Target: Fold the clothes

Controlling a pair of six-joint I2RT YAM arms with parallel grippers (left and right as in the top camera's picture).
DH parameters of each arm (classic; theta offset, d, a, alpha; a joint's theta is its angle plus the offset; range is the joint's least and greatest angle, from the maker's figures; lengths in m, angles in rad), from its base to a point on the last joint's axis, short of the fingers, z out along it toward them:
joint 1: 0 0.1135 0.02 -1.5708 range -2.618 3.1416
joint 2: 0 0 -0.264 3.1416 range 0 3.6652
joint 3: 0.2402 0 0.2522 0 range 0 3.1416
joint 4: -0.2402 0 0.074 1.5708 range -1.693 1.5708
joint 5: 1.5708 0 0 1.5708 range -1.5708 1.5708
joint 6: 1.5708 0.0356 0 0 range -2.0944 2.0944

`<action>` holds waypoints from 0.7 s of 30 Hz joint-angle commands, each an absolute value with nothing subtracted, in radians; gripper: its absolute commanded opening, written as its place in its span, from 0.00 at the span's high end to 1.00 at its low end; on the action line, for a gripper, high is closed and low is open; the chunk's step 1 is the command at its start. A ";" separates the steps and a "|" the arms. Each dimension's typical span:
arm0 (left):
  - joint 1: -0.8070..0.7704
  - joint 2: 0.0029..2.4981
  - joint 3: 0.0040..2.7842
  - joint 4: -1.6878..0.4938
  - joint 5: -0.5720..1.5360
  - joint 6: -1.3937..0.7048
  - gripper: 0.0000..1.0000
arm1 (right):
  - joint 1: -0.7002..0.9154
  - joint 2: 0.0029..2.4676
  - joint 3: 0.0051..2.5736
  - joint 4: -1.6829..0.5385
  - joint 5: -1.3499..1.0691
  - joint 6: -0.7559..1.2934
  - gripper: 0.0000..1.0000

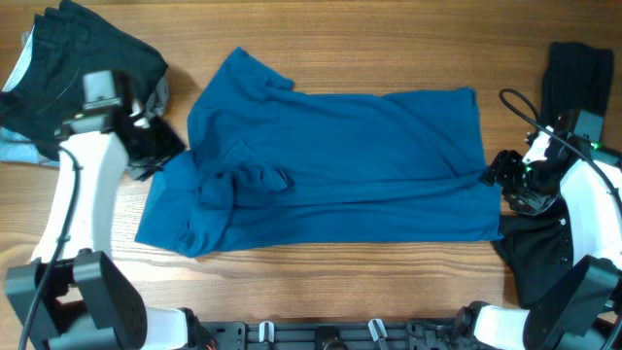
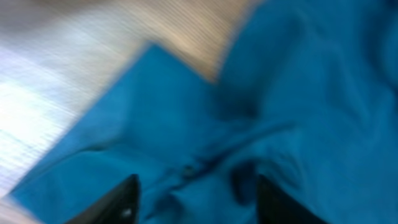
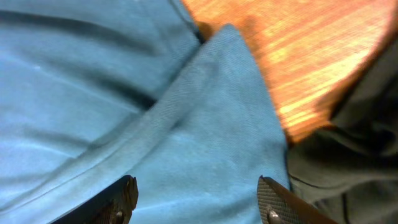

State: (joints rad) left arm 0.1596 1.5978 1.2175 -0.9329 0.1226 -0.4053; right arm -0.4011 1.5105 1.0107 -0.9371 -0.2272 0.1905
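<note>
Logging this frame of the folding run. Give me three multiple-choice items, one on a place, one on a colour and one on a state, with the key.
1. Where on the table does the black clothes pile lie?
A. dead centre
B. far left corner
C. middle of the near edge

2. What colour is the shirt spread mid-table?
A. red
B. white
C. teal blue

3. How does the right gripper stand?
A. open over the shirt's edge
B. shut on a black garment
C. out of view

Key:
1 B: the overhead view shows the pile at the far left, off the shirt.
2 C: the shirt reads teal blue in all three views.
3 A: the right wrist view shows its fingers wide apart, with blue fabric below.
</note>
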 commanded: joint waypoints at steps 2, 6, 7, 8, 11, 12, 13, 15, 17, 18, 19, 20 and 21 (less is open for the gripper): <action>0.002 1.634 1.223 -0.872 0.167 -0.339 0.33 | -0.403 1.498 1.026 -0.923 -0.297 0.157 0.33; -0.113 1.717 1.223 -0.855 0.167 -0.340 0.36 | -0.403 1.498 1.026 -0.904 -0.297 0.157 0.34; -0.131 1.736 1.223 -0.852 0.167 -0.340 0.36 | -0.403 1.498 1.026 -0.904 -0.297 0.157 0.34; -0.152 1.758 1.223 -0.847 0.167 -0.340 0.35 | -0.403 1.499 1.026 -0.904 -0.296 0.156 0.34; -0.204 1.782 1.223 -0.789 0.167 -0.340 0.35 | -0.403 1.499 1.026 -0.901 -0.297 0.157 0.34; -0.216 1.782 1.223 -0.768 0.168 -0.340 0.35 | -0.403 1.499 1.026 -0.901 -0.297 0.157 0.34; -0.236 1.781 1.223 -0.735 0.168 -0.339 0.36 | -0.403 1.499 1.026 -0.901 -0.297 0.157 0.34; -0.272 1.781 1.223 -0.686 0.168 -0.317 0.36 | -0.403 1.499 1.026 -0.901 -0.297 0.157 0.34; -0.338 1.783 1.223 -0.677 0.145 -0.295 0.37 | -0.403 1.499 1.026 -0.902 -0.297 0.157 0.34; -0.352 1.784 1.223 -0.690 0.131 -0.296 0.38 | -0.403 1.499 1.026 -0.902 -0.297 0.157 0.34; -0.365 1.789 1.223 -0.708 0.109 -0.297 0.38 | -0.403 1.499 1.026 -0.902 -0.297 0.157 0.34; -0.374 1.793 1.223 -0.729 0.086 -0.300 0.39 | -0.403 1.499 1.026 -0.902 -0.297 0.157 0.34; -0.380 1.800 1.223 -0.756 0.072 -0.299 0.39 | -0.403 1.499 1.026 -0.901 -0.297 0.157 0.34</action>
